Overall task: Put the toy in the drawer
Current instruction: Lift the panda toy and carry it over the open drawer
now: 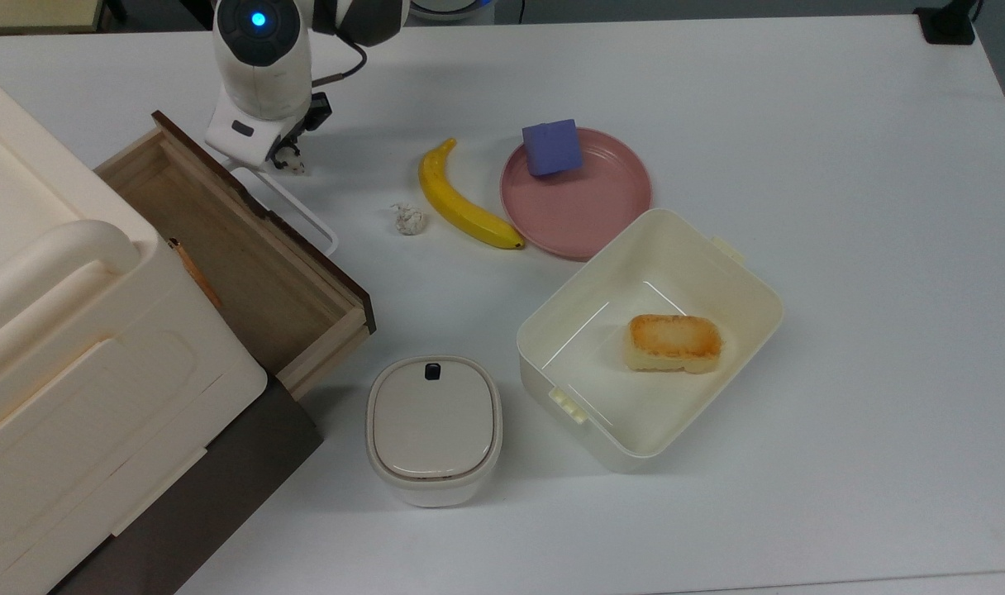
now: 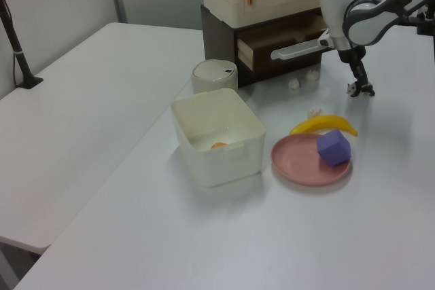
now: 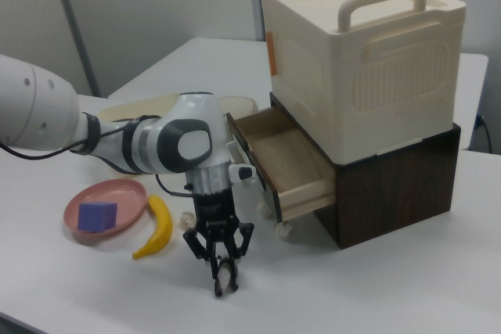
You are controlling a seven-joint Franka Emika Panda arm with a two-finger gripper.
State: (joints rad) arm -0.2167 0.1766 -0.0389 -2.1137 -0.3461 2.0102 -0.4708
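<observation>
The gripper point(image 3: 225, 279) is seen low over the table point(image 1: 800, 124), pointing down, w/ the toy point(image 3: 225, 274) pinched between its fingers at table level. In the left view the toy point(image 2: 352, 88) is seen at the fingertips just by the gripper point(image 2: 361, 87), on or barely off the table; which cannot be told. In the top view the toy point(image 1: 292, 164) is mostly hidden under the arm's wrist, w/ the gripper point(image 1: 285, 157) beside the drawer's white handle point(image 1: 292, 207).

The drawer point(image 1: 221, 256) is pulled open; its light-wood inside is bare where seen. The toy is outside it, near the handle's far end in the top view. In the right view the drawer point(image 3: 286, 162) is shown sticking out of a dark brown cabinet point(image 3: 399, 185), w/ a cream case point(image 3: 360, 52) stacked on top.

On the top view's right of the toy: a paper ball point(image 1: 408, 220), then a banana point(image 1: 461, 202), then a pink plate point(image 1: 593, 211) carrying a purple cube point(image 1: 552, 147). The banana's tip is just beside the plate rim. Nearer the bottom of the top view, a cream box point(image 1: 742, 281) is open, w/ a toasted bread piece point(image 1: 674, 342) inside. A small lidded bin point(image 1: 433, 428) is placed between the box and the cabinet.
</observation>
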